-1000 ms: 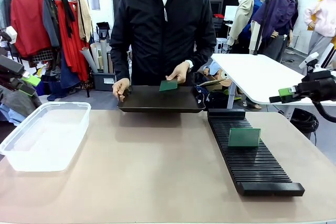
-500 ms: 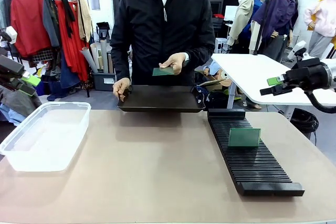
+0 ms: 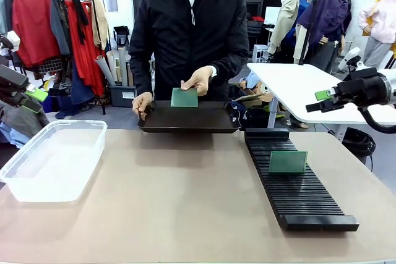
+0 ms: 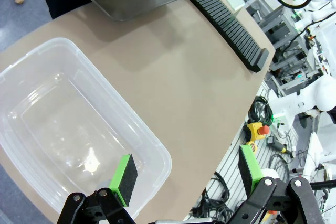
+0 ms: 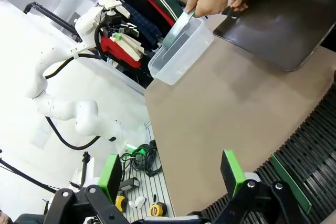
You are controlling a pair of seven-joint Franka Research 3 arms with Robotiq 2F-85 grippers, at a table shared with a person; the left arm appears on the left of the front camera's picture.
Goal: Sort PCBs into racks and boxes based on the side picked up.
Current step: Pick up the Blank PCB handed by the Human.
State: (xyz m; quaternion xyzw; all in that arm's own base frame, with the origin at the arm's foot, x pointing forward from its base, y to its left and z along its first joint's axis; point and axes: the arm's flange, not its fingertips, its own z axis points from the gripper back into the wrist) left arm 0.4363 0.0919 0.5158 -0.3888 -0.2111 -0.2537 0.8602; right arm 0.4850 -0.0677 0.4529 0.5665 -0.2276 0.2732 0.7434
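Front: PCB (image 3: 184, 97) now tipped upright from flat, pinched in the person's hand (image 3: 198, 80) just above the dark matte tray (image 3: 204, 122); second PCB (image 3: 288, 162) standing in the ribbed black rack (image 3: 303, 199). Left wrist: left gripper (image 4: 186, 167) spread wide, empty, angled over the clear glossy tub (image 4: 63, 108). Right wrist: right gripper (image 5: 170, 174) likewise gaping, nothing between its green pads (image 5: 231, 171).

The thin rectangular circuit board (image 3: 184, 97) is plain green. The long slotted plastic rack (image 3: 309, 205) is black, the table (image 3: 185, 214) tan.
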